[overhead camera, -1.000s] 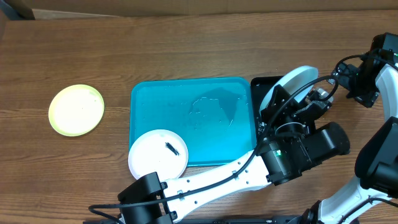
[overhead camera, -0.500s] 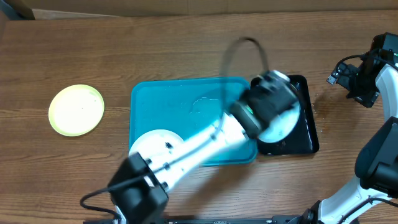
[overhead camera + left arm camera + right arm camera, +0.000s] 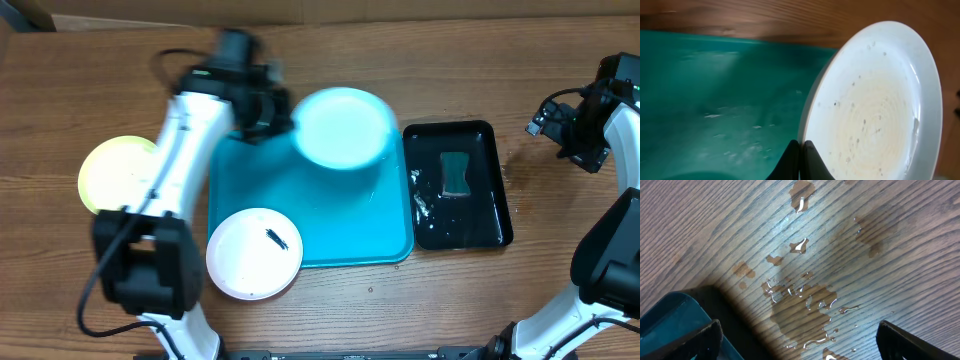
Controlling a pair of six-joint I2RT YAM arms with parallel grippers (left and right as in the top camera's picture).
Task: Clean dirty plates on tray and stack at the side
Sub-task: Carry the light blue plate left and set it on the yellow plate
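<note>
Left tool (image 3: 800, 148) pinches rim of round white plastic plate (image 3: 340, 125), held above far-right corner of large turquoise rectangular plastic tray (image 3: 340, 220). Likely stack spot, round yellow-green plastic plate (image 3: 122, 177) on worktop (image 3: 400, 60) left of tray, lies left of that tool; left arm nearer. Right tool (image 3: 797, 332) wide, empty, right of tray.

This looks like a robot test lab, not a home. A white and black left robot arm (image 3: 185, 130) and right robot arm (image 3: 600, 250) with loose black cables (image 3: 560, 97) stand at a brown wooden surface (image 3: 120, 60).
</note>
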